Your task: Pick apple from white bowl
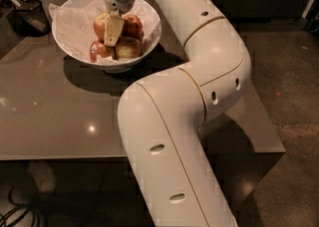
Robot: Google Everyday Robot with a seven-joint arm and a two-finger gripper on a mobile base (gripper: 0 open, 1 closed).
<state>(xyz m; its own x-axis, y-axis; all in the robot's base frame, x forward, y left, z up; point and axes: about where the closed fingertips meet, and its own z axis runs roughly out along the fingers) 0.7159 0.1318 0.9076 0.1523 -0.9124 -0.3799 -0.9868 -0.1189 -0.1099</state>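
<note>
The white bowl [70, 42] stands at the back left of the grey table [60, 116], lined with crinkled white paper and holding several apples. The apple [101, 23], the largest, yellow-green with a red blush, lies at the top of the pile. A redder apple [133, 25] lies to its right, and two smaller apples [128, 47] lie in front. My gripper [113, 31] reaches down into the bowl, pressed against the right side of the large apple, between it and the redder one.
A dark container [27, 14] sits left of the bowl near the table's back left corner. My white arm [199, 71] arches over the table's right half. Dark floor [294, 71] lies to the right, and cables [15, 213] lie on the floor at lower left.
</note>
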